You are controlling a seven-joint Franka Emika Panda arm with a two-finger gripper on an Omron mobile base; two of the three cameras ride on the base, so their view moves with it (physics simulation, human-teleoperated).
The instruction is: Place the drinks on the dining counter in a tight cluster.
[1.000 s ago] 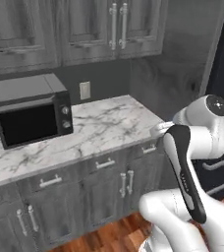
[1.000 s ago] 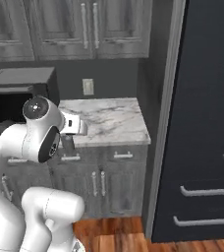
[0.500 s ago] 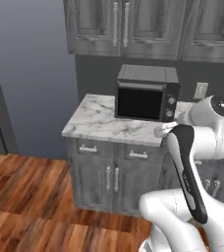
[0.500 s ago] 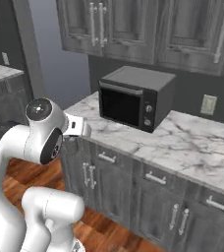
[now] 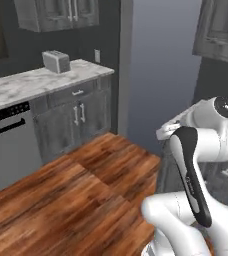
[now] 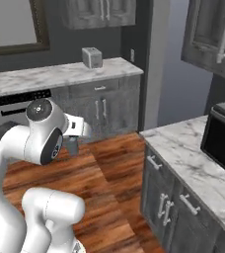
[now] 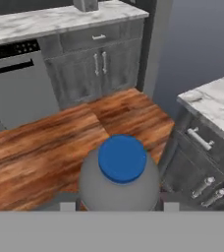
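While the base faced open wooden floor [image 5: 61, 200] and no dining table was in sight, the hand [image 7: 119, 209] was carrying one of the drinks: a small grey bottle with a round blue cap [image 7: 120, 174], seen from above in the hand view. It sat squarely between the two dark finger tips, whose grey pads showed at either side of its body, so the jaws stood partly closed and clamped on the bottle's sides. The grip high on the body, with the cap pointing up toward the camera, looked chosen to keep the bottle upright in transit, so it could be set straight down later.

The white arm was folded close to its own base, not reaching. In the right base view the hand [image 6: 74, 141] stuck out just past the big round joint, with a bit of grey bottle [image 6: 73, 146] hanging beneath it, above the floor. That tucked posture suited travel, since it kept the load near the body and clear of the grey cabinets [image 6: 168, 207].

Around it were a marble table along the wall [image 5: 36, 82] bearing a small silver toaster [image 5: 56, 61], a dishwasher front [image 5: 8, 145] below, and a nearer marble table [image 6: 193, 158] with a dark microwave [image 6: 223, 131]. By my judgement the delivery of this bottle was midway, with the placing not yet begun.
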